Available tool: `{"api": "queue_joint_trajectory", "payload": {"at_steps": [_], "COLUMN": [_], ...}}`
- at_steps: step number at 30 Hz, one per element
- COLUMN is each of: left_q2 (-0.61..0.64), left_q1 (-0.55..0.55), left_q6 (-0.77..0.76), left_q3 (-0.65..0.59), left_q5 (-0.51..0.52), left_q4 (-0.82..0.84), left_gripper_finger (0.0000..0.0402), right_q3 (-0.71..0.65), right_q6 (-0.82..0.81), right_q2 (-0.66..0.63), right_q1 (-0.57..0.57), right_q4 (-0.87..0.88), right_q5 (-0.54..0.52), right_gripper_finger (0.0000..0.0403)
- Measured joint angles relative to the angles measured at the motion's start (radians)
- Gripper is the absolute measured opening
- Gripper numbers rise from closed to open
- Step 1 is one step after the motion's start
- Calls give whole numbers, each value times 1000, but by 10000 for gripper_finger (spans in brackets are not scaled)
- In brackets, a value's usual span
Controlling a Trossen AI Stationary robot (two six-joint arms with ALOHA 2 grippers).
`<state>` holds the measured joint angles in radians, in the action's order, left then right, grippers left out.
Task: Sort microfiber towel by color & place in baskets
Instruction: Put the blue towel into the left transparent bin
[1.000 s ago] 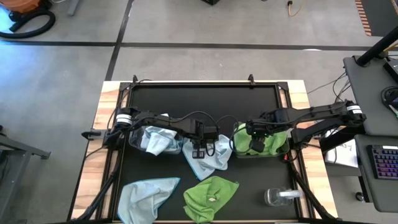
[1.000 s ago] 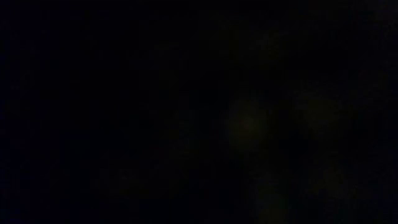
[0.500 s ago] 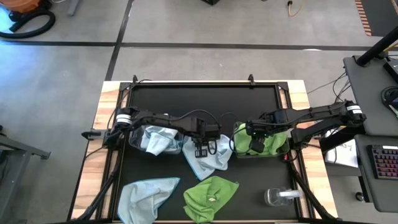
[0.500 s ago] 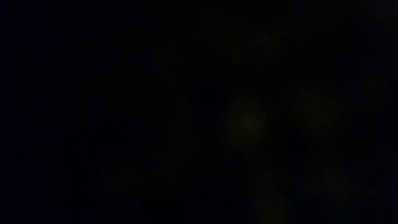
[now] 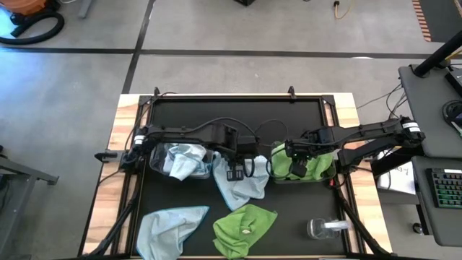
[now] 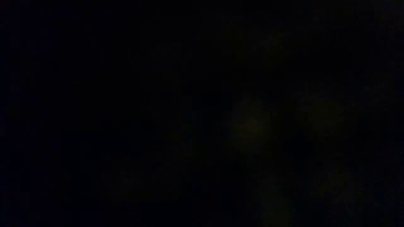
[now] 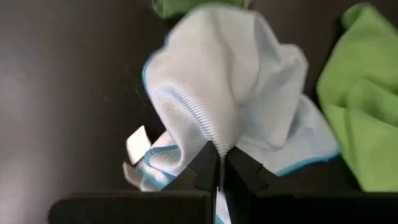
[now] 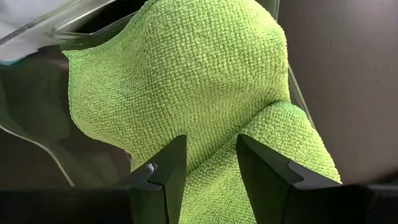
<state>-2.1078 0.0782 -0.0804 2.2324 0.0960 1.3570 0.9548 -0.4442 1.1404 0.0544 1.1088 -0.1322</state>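
In the high view my left gripper (image 5: 234, 174) is at the table's middle, shut on a pale blue towel (image 5: 244, 186) that lies between the two clear baskets. The left basket (image 5: 154, 165) holds another blue towel (image 5: 180, 159). The right basket (image 5: 333, 173) holds a lime green towel (image 5: 312, 165). My right gripper (image 5: 296, 168) stands open over that green towel (image 8: 205, 68), a finger on either side of a fold. The low view is dark. My left gripper pinches a gathered fold in the middle of the blue towel (image 7: 219, 138) between its two shut fingers, from above. The cloth rises to a peak at the fingers, and its edges (image 7: 298, 165) spread out on the mat below. My right gripper's open fingertips (image 8: 176, 149) are close over the green towel in the basket; whether they touch it cannot be told.
On the near part of the black mat lie a loose blue towel (image 5: 170, 227) and a loose green towel (image 5: 245, 227). A small clear round container (image 5: 325, 229) sits near the right near corner. Cables trail along the arms. The mat's far quarter (image 5: 238, 115) is bare.
My left arm has lifted and drawn slightly toward the far edge, staying shut on the blue towel. The towel's middle has been pulled up and gathered narrower, while its edges stay on the mat.
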Motion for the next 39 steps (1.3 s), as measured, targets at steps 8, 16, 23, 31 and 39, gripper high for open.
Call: {"api": "queue_joint_trajectory", "payload": {"at_steps": [8, 16, 23, 31, 39], "left_q2": [98, 187, 250, 305, 368], "left_q1": [37, 84, 135, 212, 231], "left_q6": [-58, -199, -267, -321, -379], "left_q3": [78, 76, 76, 76, 65], "left_q5": [155, 363, 500, 695, 820], "left_q4": [104, 215, 215, 214, 215], "left_gripper_finger": [0, 0, 0, 0, 0], "right_q3": [-4, -5, -5, -5, -5], "right_q6": [0, 0, 0, 0, 0], "right_q2": [0, 0, 0, 0, 0], "right_q1": [0, 0, 0, 0, 0], "right_q4": [-8, -23, -30, -34, -37], "right_q5": [0, 1, 1, 1, 1], "right_gripper_finger": [137, 137, 137, 137, 137]}}
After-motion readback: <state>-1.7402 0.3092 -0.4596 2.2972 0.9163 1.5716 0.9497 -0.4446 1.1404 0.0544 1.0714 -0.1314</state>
